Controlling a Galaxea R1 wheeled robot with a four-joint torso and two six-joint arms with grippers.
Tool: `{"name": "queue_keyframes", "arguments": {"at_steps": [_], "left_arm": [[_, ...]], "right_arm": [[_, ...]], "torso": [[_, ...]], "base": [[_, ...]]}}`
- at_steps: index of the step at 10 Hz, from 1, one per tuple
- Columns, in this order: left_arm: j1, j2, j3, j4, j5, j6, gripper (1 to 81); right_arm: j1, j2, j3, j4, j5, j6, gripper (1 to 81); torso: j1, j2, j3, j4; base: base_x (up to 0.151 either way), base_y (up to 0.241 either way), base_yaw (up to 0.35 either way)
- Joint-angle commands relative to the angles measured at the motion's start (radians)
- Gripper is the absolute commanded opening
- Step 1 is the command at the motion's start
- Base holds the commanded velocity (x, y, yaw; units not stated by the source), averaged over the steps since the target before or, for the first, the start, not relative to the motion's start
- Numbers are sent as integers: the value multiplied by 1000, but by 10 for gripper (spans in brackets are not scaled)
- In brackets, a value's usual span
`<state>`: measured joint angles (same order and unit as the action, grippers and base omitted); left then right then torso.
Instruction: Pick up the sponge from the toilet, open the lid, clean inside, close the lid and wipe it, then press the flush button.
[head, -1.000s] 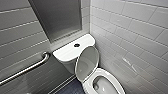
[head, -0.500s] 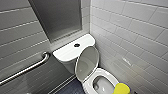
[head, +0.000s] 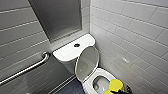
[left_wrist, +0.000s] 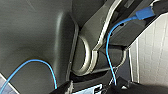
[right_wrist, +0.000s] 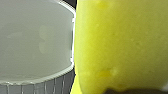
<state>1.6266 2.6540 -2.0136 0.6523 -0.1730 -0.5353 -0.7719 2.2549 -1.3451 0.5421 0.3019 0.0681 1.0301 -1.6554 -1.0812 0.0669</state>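
Lid (head: 87, 62) up; sponge (head: 114, 85) clamped in right gripper (head: 121, 91) at the toilet (head: 67, 52) bowl's rim. Left gripper (left_wrist: 92, 88): grip cannot be told. Inside cleaning seems barely begun; closing, wiping and flush button (head: 76, 45) remain.

The toilet (head: 88, 86) sits in a corner, a grab rail (head: 27, 70) on the wall (head: 20, 42) to its left. Its lid (head: 87, 63) stands raised before the tank (head: 66, 52), the flush button (head: 77, 45) centred on the tank top; the sponge (head: 115, 85) is over the bowl's (head: 103, 72) right rim.

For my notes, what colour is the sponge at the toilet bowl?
Bright yellow. The sponge shows best in the right wrist view.
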Motion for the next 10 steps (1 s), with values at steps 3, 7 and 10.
{"name": "queue_keyframes", "arguments": {"at_steps": [3,7,10], "left_arm": [[26,-17,19,15,56,1,811],[26,-17,18,15,56,1,811],[26,-18,16,12,56,1,811]], "right_arm": [[167,82,-68,39,-138,-4,10],[234,163,-149,59,-210,-4,10],[289,266,-277,85,-283,1,10]], "torso": [[0,0,-22,32],[0,0,-59,76],[0,1,-64,84]], "base": [[0,0,0],[0,0,0],[0,0,0]]}}
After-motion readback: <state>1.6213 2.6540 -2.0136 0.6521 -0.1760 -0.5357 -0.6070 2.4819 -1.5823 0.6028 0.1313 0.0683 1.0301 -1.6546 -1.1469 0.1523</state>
